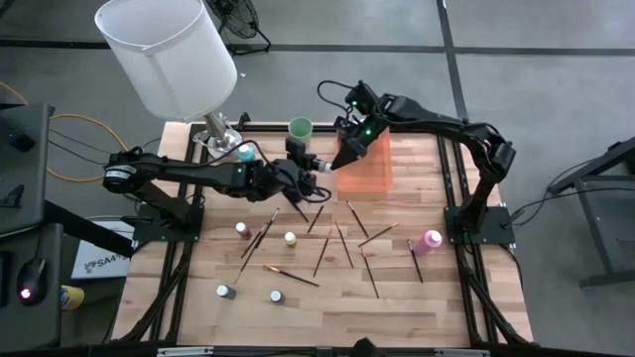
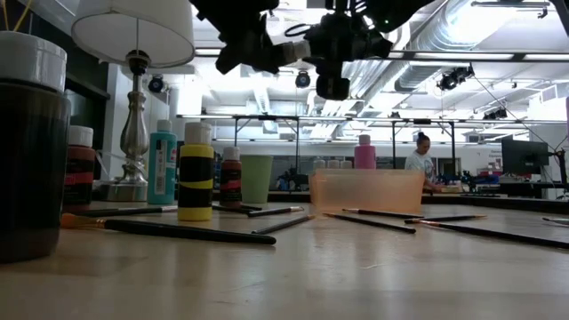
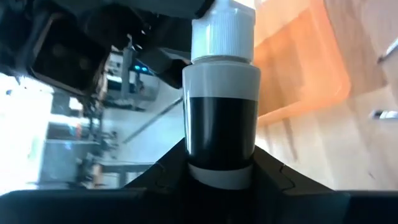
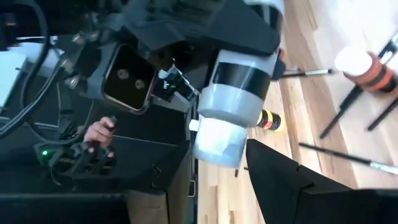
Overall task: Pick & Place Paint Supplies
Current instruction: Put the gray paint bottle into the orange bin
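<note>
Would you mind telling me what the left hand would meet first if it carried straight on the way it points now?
Most likely the right hand: the left hand, gripping a dark bottle, points toward it at close range, with the orange bin just behind. Depth is hard to judge.

We cannot see the base of the black paint bottle (image 3: 222, 102) in the left wrist view, because the left end effector (image 3: 222, 171) covers it. In the low view both end effectors run off the top edge, so we cannot tell there how their fingers stand. In the right wrist view both dark fingers (image 4: 292, 180) of the right end effector show, and the bottle's far end is hidden behind the other arm. From above, the handover between the arms is too small for us to read contact. The lampshade (image 1: 169, 50) is cut by the top edge. At the near left, the dark bottle (image 2: 31, 142) is cropped and blurred.
</note>
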Motion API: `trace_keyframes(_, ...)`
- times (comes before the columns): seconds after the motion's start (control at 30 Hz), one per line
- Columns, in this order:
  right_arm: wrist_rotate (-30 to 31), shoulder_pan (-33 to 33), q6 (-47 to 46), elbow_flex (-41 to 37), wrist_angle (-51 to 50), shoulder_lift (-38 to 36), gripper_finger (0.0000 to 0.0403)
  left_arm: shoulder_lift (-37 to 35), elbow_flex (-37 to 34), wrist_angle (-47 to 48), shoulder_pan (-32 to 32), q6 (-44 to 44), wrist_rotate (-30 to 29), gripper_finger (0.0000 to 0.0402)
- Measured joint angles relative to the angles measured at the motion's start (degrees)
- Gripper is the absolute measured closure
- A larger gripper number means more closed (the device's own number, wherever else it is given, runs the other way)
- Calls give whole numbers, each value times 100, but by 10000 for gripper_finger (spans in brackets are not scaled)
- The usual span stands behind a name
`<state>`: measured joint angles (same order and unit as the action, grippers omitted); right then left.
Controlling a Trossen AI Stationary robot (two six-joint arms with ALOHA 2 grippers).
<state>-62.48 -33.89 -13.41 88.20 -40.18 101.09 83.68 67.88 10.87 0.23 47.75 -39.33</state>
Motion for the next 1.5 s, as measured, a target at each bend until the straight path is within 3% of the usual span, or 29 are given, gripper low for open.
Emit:
trace_keyframes(0.23,551,-475,1198,-4,-254,-268,257,-15,9,29,119,-1186,406,286)
trace_keyframes(0.5,2124,-677,3502,-9,-1344,-726,257,159,15,-280,817,-3035,2133,284)
trace_keyframes(0.67,2221,-666,4061,-9,-1350,-949,247,519,20,-851,1345,-3399,3162,283)
trace_keyframes(0.77,2501,-661,4321,-9,-1317,-1072,224,823,11,-1331,1537,-3456,3472,283)
trace_keyframes(0.9,3009,-620,4513,-9,-1259,-1159,179,1100,11,-1730,1688,-3458,3778,283)
trace_keyframes(1.1,2782,-484,4557,-9,-1248,-1164,126,1440,9,-2301,1845,-3458,3957,282)
trace_keyframes(1.3,2985,-233,4775,-9,-1250,-1164,122,1561,9,-2474,1930,-3503,4060,282)
trace_keyframes(1.5,3587,-40,4817,-9,-1097,-1042,133,1563,9,-2777,1930,-3600,4180,282)
